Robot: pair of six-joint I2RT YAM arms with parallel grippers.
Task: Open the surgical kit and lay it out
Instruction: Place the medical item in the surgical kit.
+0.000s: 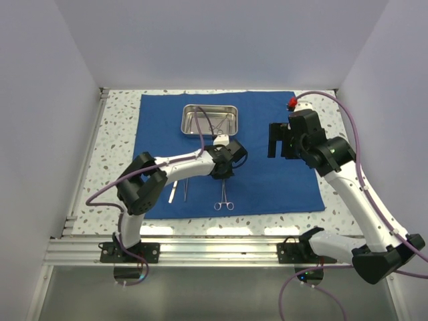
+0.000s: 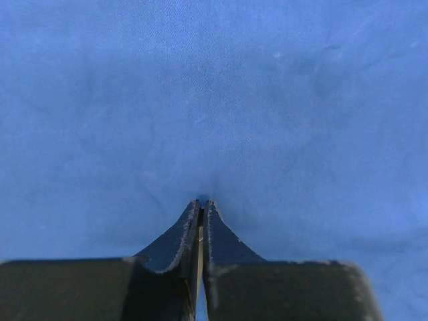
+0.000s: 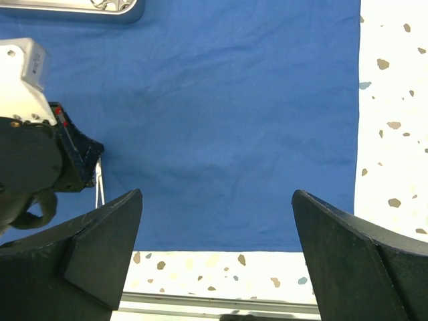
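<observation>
Centrally, the left gripper (image 2: pixel 202 203), jaws pressed together with tips on the flat cloth (image 1: pixel 281 134) around 1 clamp (image 1: pixel 225 199), should probably open to let go of it, then lift straight up without snagging fabric, while the right gripper (image 3: pixel 217 195) hangs spread wide at right and the tray (image 1: pixel 187 111) sits upper centre.

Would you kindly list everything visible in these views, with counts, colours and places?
cloth wrap: one, royal blue, spread flat.
steel tray: one, shiny, far centre of the cloth; instruments inside, count unclear.
tweezers: one pair, silver, near-left on the cloth, with one scalpel to its left.
ring-handled clamp: one, silver, near centre of the cloth.
table: one, white speckled, under everything.
left gripper: black, shut, at the cloth.
right gripper: black, open, above the cloth's right side.
</observation>
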